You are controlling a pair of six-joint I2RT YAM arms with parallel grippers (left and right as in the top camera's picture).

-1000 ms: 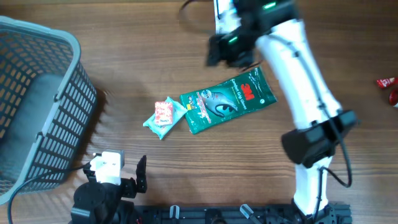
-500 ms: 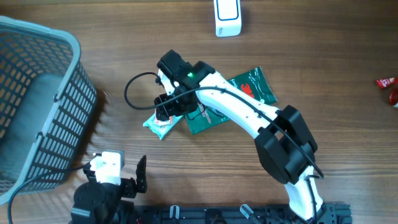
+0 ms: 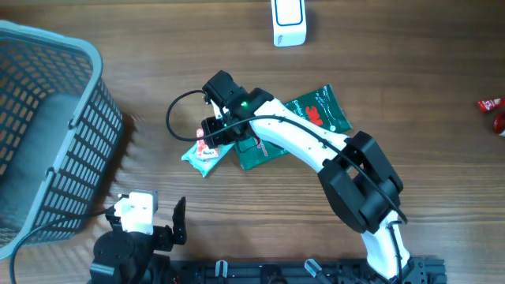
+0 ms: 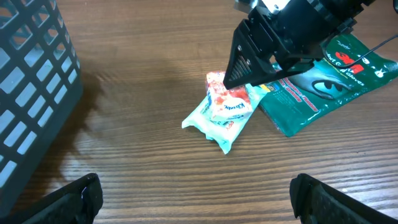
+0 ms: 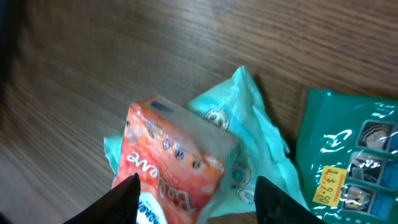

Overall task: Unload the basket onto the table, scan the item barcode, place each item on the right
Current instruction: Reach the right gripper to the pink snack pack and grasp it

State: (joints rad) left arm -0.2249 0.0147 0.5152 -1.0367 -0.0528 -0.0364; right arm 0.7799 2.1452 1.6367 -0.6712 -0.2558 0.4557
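Only overhead: white scanner (image 3: pixel 289 22)

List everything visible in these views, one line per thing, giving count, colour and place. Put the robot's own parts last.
basket: one, grey-blue, left edge of the table
white device: one, white with a blue stripe, top centre
green packet: one, green, centre, partly under the right arm
tissue pack: one, pale teal, at the green packet's left end
orange pack: one, orange-red, lying on the tissue pack
red items: apparently two, red, right edge, cut off
table: one, brown wood
left gripper: one, black, bottom left, fingers wide open, empty
right gripper: one, black on a white arm, fingers open either side of the orange pack
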